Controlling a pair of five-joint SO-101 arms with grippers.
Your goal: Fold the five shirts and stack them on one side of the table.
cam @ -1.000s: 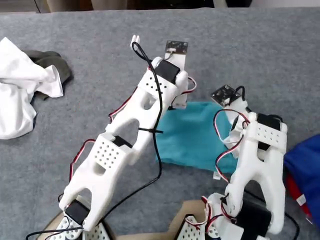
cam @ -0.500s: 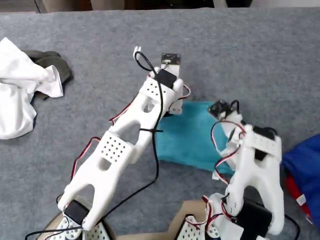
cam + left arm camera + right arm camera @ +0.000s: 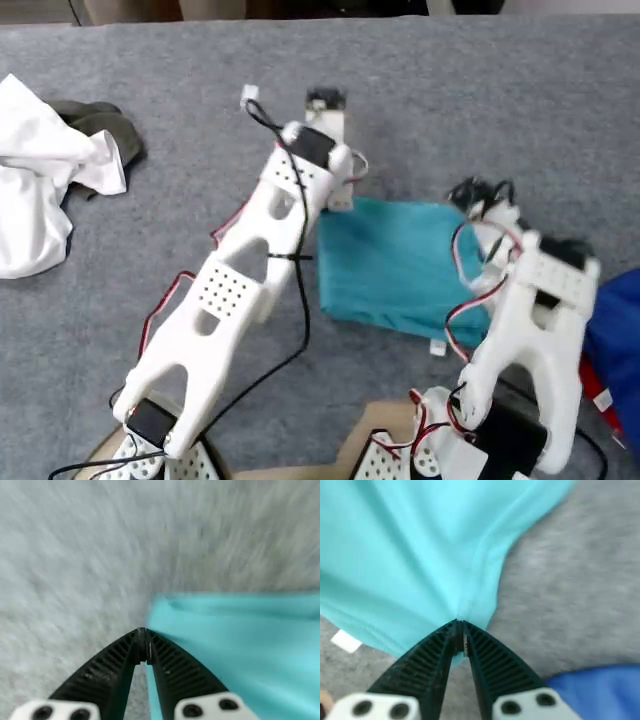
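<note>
My left gripper (image 3: 141, 645) and right gripper (image 3: 459, 630) each pinch the smooth teal shirt (image 3: 405, 550), puckering it; from above, a crumpled white shirt (image 3: 40, 190) lies well apart.

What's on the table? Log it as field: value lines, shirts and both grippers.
teal shirt: folded flat, mid-table
left gripper: shut on the teal shirt's corner
right gripper: shut on the teal shirt, fabric puckered at its tips
white shirt: crumpled, at the high view's left edge
olive shirt: partly covered by the white shirt
blue shirt: at the high view's right edge
table: grey cloth surface
</note>
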